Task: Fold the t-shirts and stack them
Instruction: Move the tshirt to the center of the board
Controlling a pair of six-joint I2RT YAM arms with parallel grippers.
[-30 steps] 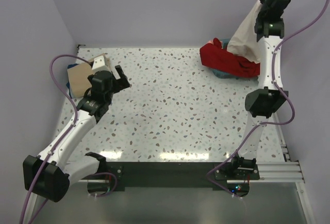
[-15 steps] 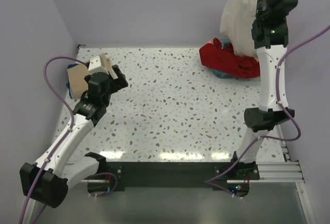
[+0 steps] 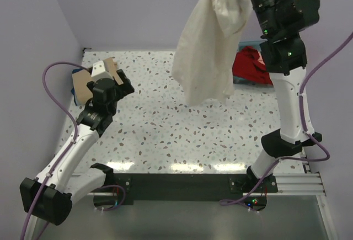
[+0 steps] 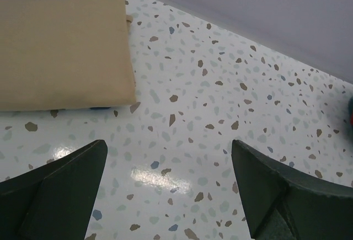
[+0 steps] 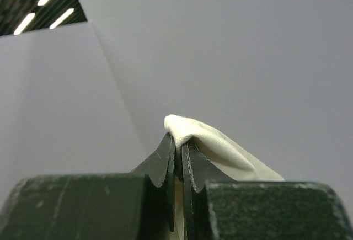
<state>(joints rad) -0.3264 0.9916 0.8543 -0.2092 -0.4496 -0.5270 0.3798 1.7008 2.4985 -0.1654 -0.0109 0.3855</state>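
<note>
**A:** What could go wrong from here?

**B:** Mostly the big cream shirt. It hangs bunched in the air over the back of the table, held only by one small pinch of cloth at its top. If that fold slips out, I'd expect the whole shirt to drop in a heap, perhaps partly onto the red shirt crumpled at the back right.

**A:** And if the pinch holds?

**B:** It hangs as a twisted bundle, not flat. Laid down like that, it would likely land creased and need spreading out. A wide swing to the left might also brush the folded tan shirt in the back left corner and knock it askew.

**A:** How do the arms stand?

**B:** The right arm rears up nearly straight, its wrist at the very top of the overhead view. The right gripper is clenched on the cream shirt's edge, with cloth poking out above the closed fingers. The left arm reaches low toward the back left. The left gripper gapes wide and holds nothing, over bare table just short of the tan shirt.
</note>
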